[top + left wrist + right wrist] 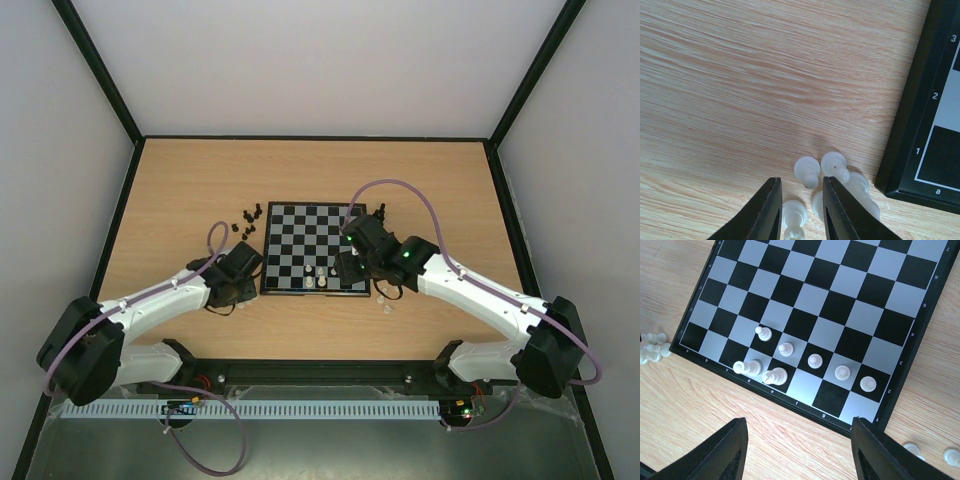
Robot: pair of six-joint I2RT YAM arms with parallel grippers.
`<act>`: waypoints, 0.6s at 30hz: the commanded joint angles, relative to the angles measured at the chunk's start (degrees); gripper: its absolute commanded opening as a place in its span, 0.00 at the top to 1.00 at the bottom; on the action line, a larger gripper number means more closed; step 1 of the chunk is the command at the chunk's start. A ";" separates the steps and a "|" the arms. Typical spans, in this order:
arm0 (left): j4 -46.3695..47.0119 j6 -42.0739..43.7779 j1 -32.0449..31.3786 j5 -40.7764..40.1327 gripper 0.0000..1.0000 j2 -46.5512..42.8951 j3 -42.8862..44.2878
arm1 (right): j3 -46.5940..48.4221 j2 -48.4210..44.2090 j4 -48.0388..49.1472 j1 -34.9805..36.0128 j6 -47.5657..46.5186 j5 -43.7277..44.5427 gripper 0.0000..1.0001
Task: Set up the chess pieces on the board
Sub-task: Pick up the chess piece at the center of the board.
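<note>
Several white pieces (pixel 806 170) crowd my left end effector (pixel 801 184); clench unconfirmed, so neighbours may topple. Right end effector (pixel 799 424) hangs released.

The left gripper (pixel 801 182) is hovering low over the wooden table (pixel 740 75), its dark jaws standing slightly apart with one pale chess piece (pixel 793 216) lying in the gap, while more pale pieces (pixel 834 165) are lying clustered just beside the corner of the board (pixel 902 140)
</note>
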 commanded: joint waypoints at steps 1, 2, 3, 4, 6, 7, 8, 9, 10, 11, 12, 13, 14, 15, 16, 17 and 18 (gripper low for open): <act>0.67 0.24 -0.30 -0.74 0.74 0.99 -0.42 | -0.81 -1.30 -1.13 0.44 -0.58 -0.20 0.43; 0.70 0.28 -0.30 -0.84 0.73 1.17 -0.36 | -0.77 -1.30 -1.06 0.44 -0.62 -0.23 0.43; 0.79 0.37 -0.30 -0.87 0.73 1.37 -0.35 | -0.80 -1.36 -1.02 0.51 -0.58 -0.13 0.43; 0.89 0.49 -0.30 -0.87 0.72 1.52 -0.35 | -0.81 -1.34 -1.13 0.53 -0.54 0.01 0.43; 1.10 0.61 -0.30 -0.87 0.72 1.88 -0.35 | -0.85 -1.43 -1.15 0.57 -0.57 -0.09 0.43; 1.22 0.71 -0.30 -0.87 0.72 2.06 -0.36 | -0.85 -1.47 -1.15 0.61 -0.54 0.04 0.43; 1.34 0.79 -0.30 -0.87 0.72 2.22 -0.45 | -0.89 -1.47 -1.22 0.62 -0.53 0.12 0.43; 1.42 0.81 -0.30 -0.91 0.72 2.35 -0.46 | -0.90 -1.47 -1.16 0.62 -0.53 0.08 0.43; 1.45 0.76 -0.30 -0.95 0.72 2.45 -0.51 | -0.89 -1.43 -1.19 0.62 -0.53 0.09 0.43; 1.61 0.87 -0.30 -1.03 0.72 2.51 -0.59 | -0.82 -1.42 -1.21 0.62 -0.53 0.25 0.43; 1.73 0.89 -0.30 -1.04 0.72 2.61 -0.71 | -0.88 -1.45 -1.23 0.62 -0.53 0.17 0.43; 1.86 0.96 -0.30 -1.00 0.72 2.77 -0.78 | -0.89 -1.47 -1.24 0.67 -0.53 0.12 0.43; 1.94 0.98 -0.30 -1.04 0.72 2.94 -0.79 | -0.85 -1.43 -1.16 0.70 -0.53 0.30 0.43; 1.99 0.98 -0.30 -1.11 0.73 3.09 -0.79 | -0.83 -1.42 -1.23 0.71 -0.53 0.39 0.43; 2.05 1.11 -0.30 -1.13 0.73 3.22 -0.79 | -0.89 -1.39 -1.21 0.71 -0.53 0.20 0.43; 2.08 1.15 -0.30 -1.18 0.73 3.26 -0.81 | -0.84 -1.47 -1.18 0.71 -0.53 0.23 0.43; 2.06 1.21 -0.30 -1.28 0.74 3.35 -0.79 | -0.88 -1.43 -1.23 0.71 -0.49 0.40 0.43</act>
